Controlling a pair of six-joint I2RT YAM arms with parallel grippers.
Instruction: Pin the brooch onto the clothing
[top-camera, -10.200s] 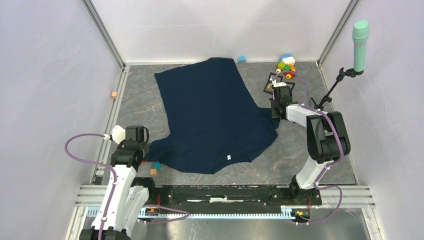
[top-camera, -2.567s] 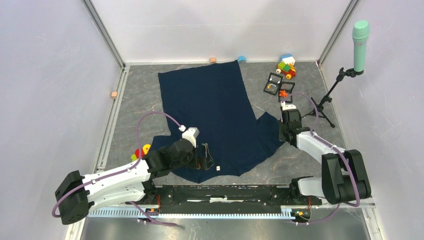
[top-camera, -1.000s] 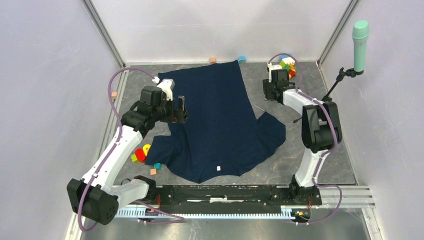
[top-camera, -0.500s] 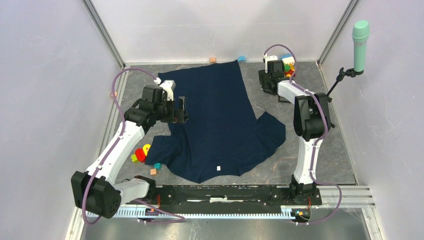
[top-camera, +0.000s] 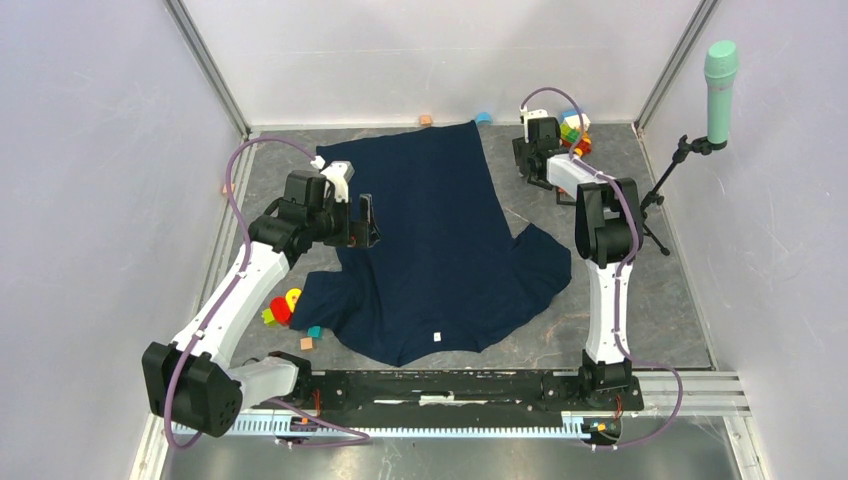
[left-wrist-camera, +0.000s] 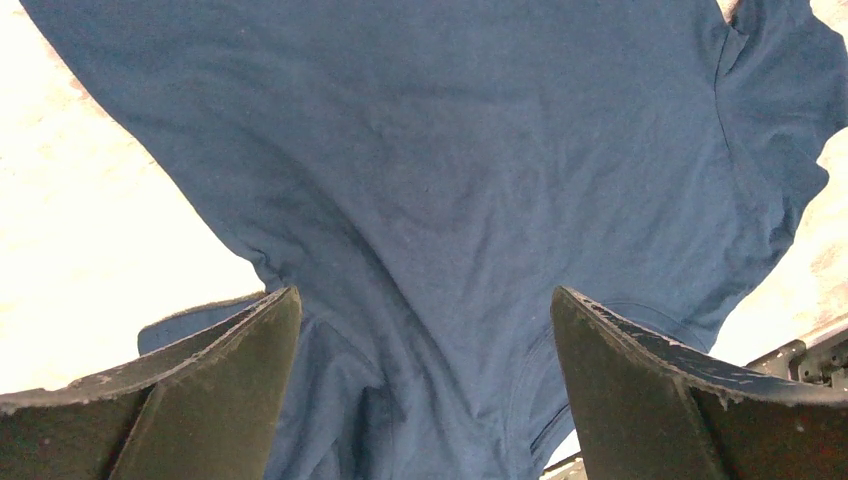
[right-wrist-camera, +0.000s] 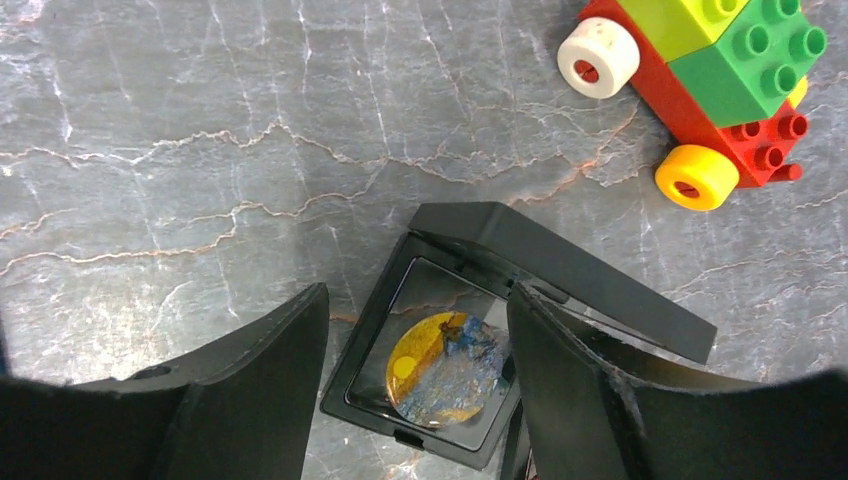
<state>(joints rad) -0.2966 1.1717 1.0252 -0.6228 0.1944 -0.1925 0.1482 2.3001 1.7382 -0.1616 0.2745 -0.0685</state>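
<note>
Left tool (left-wrist-camera: 422, 300): spread to its widest and empty, hanging over the shirt's left edge at middle left of the top view.
Clothing (top-camera: 430, 230): navy shirt laid flat across the centre of the bench (top-camera: 690, 310), collar toward the bottom of the frame, no brooch on it yet.
Right tool (right-wrist-camera: 417, 295): upper right of the top view, fingers well apart and gripping nothing, poised directly over the open case.
Brooch (right-wrist-camera: 445, 368): round yellow-and-blue disc lying in the tray of the black case (right-wrist-camera: 560, 270), lower centre of the wrist view, lid tipped back to the right. Whether a clear film covers it cannot be told.
Step in hand: most likely lifting the brooch out of its case.
Doing it well: come down centred on the disc, fingers inside the tray walls, close on the rim alone, and lift slowly in case the case rises too.
Toy car (right-wrist-camera: 730, 80): block-built, upper right of the wrist view, apart from the case and best avoided.
</note>
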